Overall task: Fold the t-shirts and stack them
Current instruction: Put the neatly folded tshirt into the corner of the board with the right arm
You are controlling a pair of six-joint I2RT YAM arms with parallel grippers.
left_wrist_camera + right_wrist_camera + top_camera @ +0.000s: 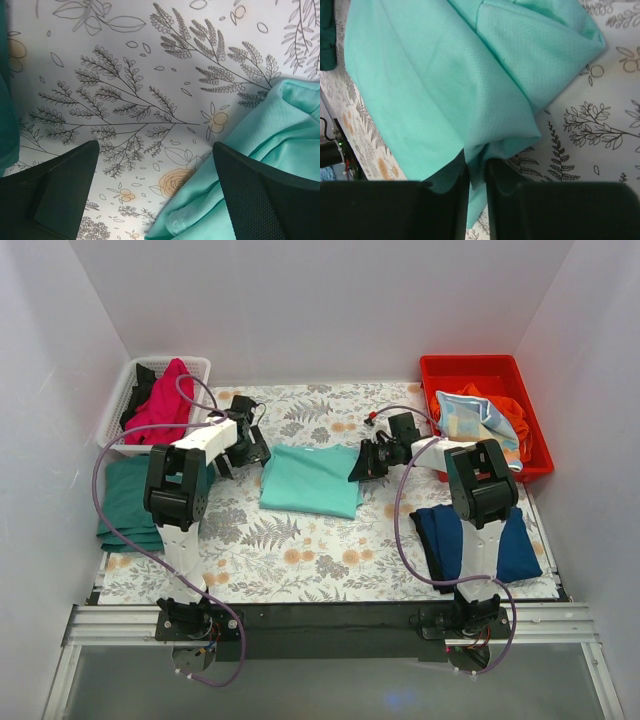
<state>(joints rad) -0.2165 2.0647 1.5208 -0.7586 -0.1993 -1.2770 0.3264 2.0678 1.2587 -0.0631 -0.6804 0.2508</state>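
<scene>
A mint-green t-shirt (pixel 312 478) lies folded in the middle of the floral table cover. My right gripper (pixel 362 466) is shut on its right edge; the right wrist view shows the cloth (pixel 445 90) pinched between the fingers (pixel 447 205). My left gripper (pixel 240 455) is open at the shirt's left edge, and the shirt's corner (pixel 250 165) lies by its right finger (pixel 270 200). A dark green shirt (pixel 125 502) lies folded at the left. A navy-blue shirt (pixel 445 535) lies at the right under my right arm. A magenta shirt (pixel 165 400) sits in the white basket.
A white basket (pixel 122 405) stands at the back left with magenta and black cloth. A red bin (pixel 490 375) at the back right holds orange and patterned cloth. White walls close in the table on three sides.
</scene>
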